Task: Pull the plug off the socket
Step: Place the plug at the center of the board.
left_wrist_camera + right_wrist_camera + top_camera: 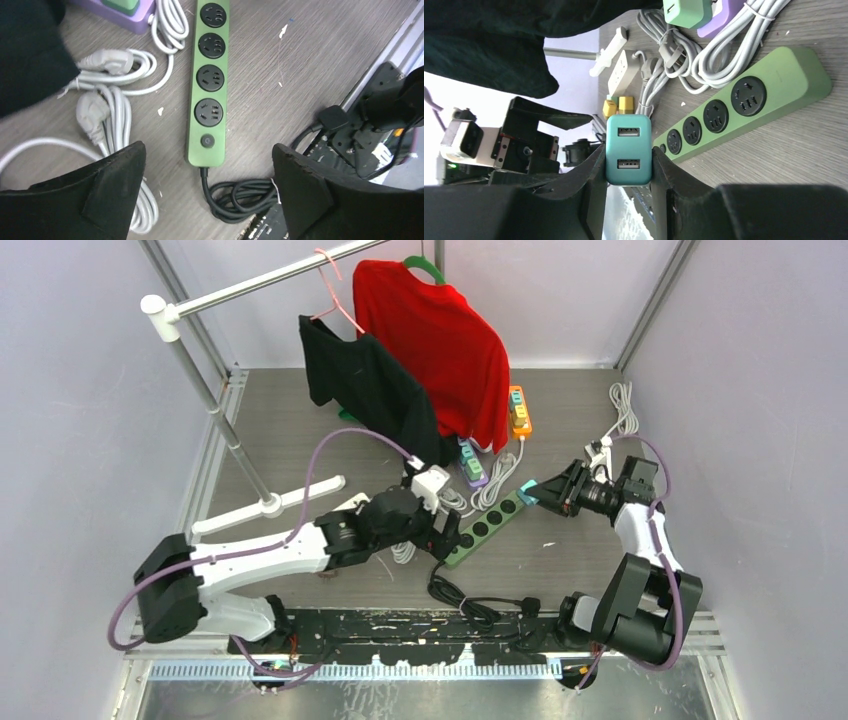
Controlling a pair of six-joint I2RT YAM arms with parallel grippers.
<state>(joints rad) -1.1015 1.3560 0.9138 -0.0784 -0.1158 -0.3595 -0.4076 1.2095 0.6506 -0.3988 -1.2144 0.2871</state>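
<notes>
Right tool (628, 159) is clamped on the teal plug (628, 142), 2 USB ports facing the wrist cam. Plug looks clear of the green power strip (490, 523), held just off its far end above the tabletop (560, 570). Left tool (207, 150) is wide open over the strip's switch end, contact unclear. Every green-strip socket in view is empty. Next: grip square, carry the plug clear of the white cables (719, 55), set down. No legible brand or text.

White cables (116, 125) crowd the green strip's (210, 85) left (black shirt (370, 390) hanging beyond); table (300, 75) on its right lies open.
</notes>
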